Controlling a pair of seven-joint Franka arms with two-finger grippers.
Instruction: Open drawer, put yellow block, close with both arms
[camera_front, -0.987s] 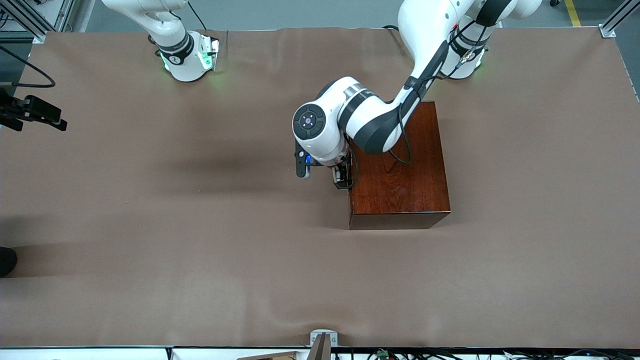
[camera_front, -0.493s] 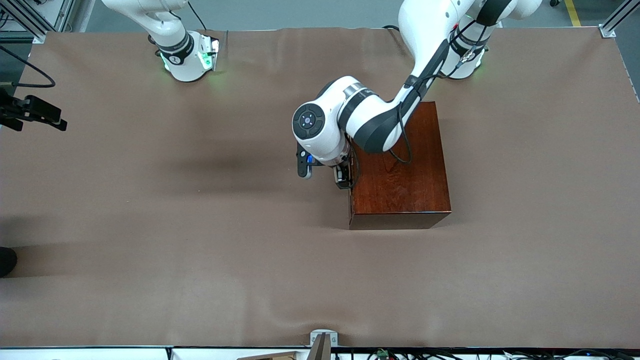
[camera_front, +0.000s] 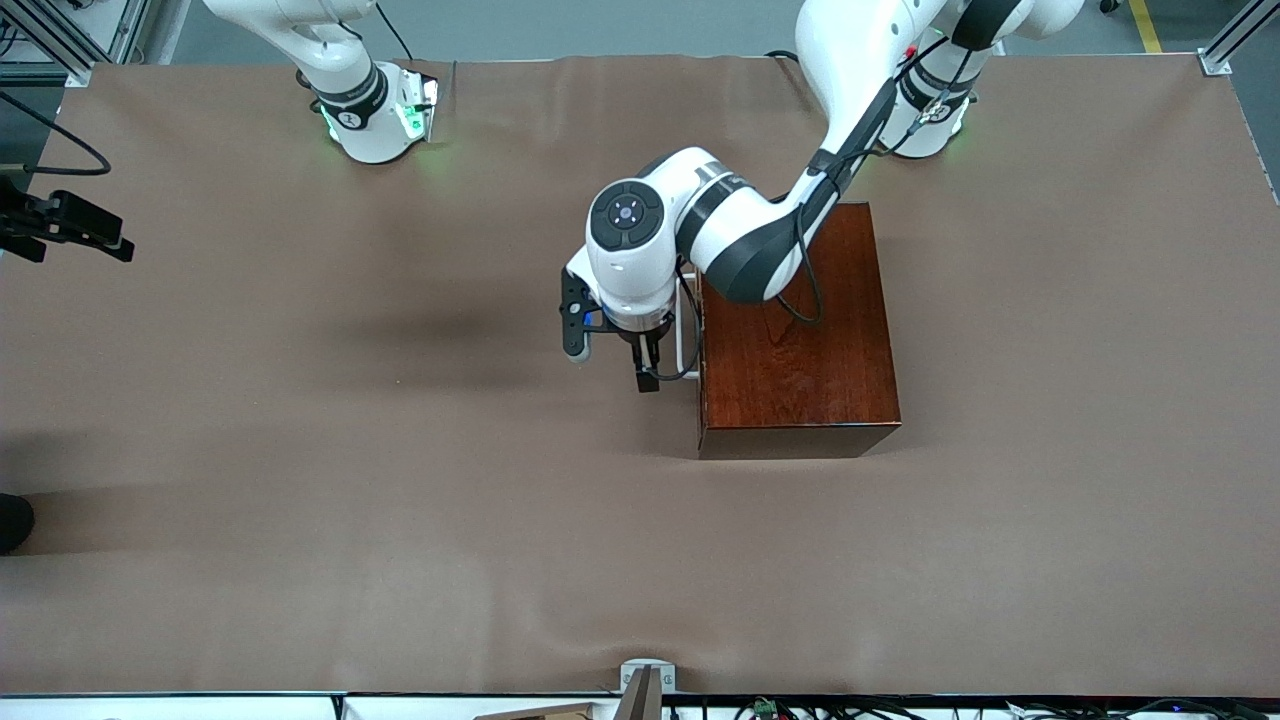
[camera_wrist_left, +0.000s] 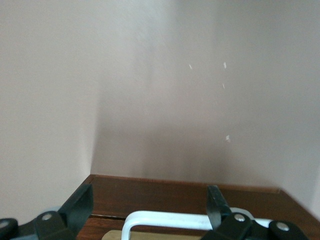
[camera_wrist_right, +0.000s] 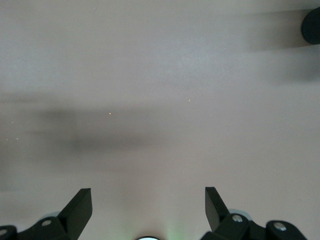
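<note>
While the right arm waits with its base (camera_front: 372, 118) showing at the table's top edge, the left arm (camera_front: 745, 235) reaches down from its own base to the side of the dark reddish-brown wooden box (camera_front: 795, 330) that faces the right arm's end of the table. That box sits on the brown cloth-covered table (camera_front: 300, 480) roughly mid-table, closer to the left arm's base than to the front edge. Along that side of the box the white bar handle (camera_front: 688, 335) of the drawer (camera_wrist_left: 150, 235) stands out a little from the wood, and in the left wrist view a sliver of the light-wood tray shows just under the handle. The left gripper (camera_wrist_left: 150, 207) hangs right at the handle with its two black fingers (camera_wrist_left: 80, 202) spread wide, both off to one side of the white bar and not pinching it. The right gripper (camera_wrist_right: 148, 205) is up over bare brown cloth, its fingers (camera_wrist_right: 80, 202) also spread wide with nothing between them. I cannot see the yellow block anywhere.
</note>
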